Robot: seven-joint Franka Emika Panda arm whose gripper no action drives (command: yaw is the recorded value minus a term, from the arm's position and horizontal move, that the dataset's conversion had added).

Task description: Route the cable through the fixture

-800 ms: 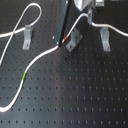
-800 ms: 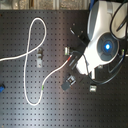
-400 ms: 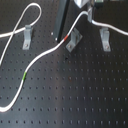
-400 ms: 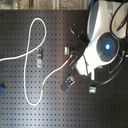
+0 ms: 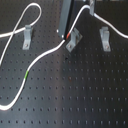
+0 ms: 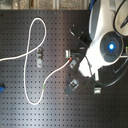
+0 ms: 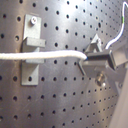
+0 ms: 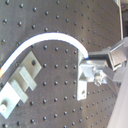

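The gripper (image 7: 100,62) is closed on the cable (image 7: 42,56), pinching the white cord right beside the middle fixture (image 5: 73,41). In the first exterior view the cord runs off from the grip toward 8 o'clock, past its green band (image 5: 26,75), then loops up around the fixture at the left (image 5: 27,36). A third fixture (image 5: 105,39) stands at 3 o'clock, with the cord arcing above it. I'd judge there is open breadboard (image 5: 80,95) toward 6 o'clock.

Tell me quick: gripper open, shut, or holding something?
Gripper: shut on the cable, beside a fixture.
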